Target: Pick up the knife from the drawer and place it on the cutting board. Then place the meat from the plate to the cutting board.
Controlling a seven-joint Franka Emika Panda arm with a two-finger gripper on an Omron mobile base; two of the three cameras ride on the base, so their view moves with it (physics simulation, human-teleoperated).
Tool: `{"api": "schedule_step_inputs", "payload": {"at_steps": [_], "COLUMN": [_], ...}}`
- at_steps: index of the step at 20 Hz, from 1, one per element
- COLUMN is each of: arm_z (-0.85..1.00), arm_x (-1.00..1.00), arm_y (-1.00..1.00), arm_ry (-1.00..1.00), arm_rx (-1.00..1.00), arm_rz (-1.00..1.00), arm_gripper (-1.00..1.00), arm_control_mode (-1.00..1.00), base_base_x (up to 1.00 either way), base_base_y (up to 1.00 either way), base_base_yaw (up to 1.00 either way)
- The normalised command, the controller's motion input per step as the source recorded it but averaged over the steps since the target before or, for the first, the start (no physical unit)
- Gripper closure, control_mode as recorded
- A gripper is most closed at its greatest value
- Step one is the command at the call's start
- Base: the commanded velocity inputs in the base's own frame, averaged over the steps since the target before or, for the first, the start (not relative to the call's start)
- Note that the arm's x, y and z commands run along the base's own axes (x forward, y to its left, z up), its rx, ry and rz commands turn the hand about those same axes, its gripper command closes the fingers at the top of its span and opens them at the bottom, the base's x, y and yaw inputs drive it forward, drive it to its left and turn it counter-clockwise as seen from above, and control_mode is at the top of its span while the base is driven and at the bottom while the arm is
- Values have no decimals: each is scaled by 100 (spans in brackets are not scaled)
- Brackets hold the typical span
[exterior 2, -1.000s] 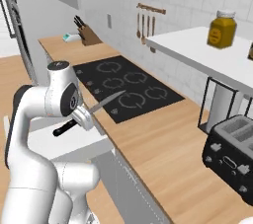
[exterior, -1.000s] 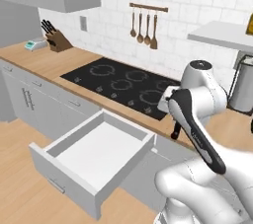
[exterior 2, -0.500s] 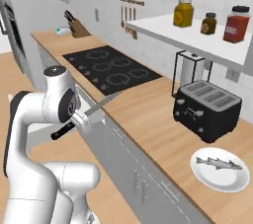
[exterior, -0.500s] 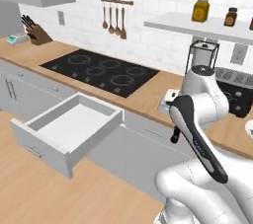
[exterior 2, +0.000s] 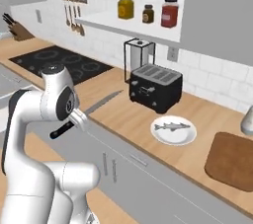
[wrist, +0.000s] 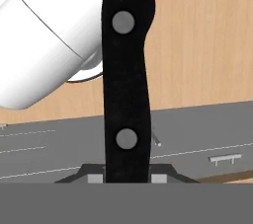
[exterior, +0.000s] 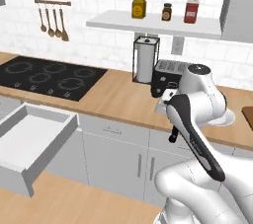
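Now | end effector [exterior 2: 74, 118] clamped on knife [exterior 2: 101, 103] | meat [exterior 2: 171, 127] on plate [exterior 2: 190, 138] | drawer [exterior: 29, 141] open

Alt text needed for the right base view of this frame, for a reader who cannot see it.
The white arm carries the knife by its black handle, blade out over the wooden counter toward a black toaster. Further right on the counter, a small fish lies on a white plate beside the bare brown cutting board.
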Motion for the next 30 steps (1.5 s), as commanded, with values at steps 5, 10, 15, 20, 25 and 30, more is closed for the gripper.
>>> {"api": "schedule_step_inputs", "payload": {"at_steps": [5,10,15,20,25,30], "arm_z": [0,0,0,0,0,0], "arm_x": [0,0,0,0,0,0], "arm_y": [0,0,0,0,0,0], "arm_ry": [0,0,0,0,0,0], "arm_rx": [0,0,0,0,0,0], "arm_rz": [0,0,0,0,0,0], "arm_gripper": [100,100,100,100,100,100], "arm_control_mode": [100,100,100,100,100,100], "base_base_x": [-87,-39,16,39,26,57], "base_base_y": [-88,-94,-67,-25,0,1], "base_base_yaw": [0,0,-6,-31,-45,-32]}}
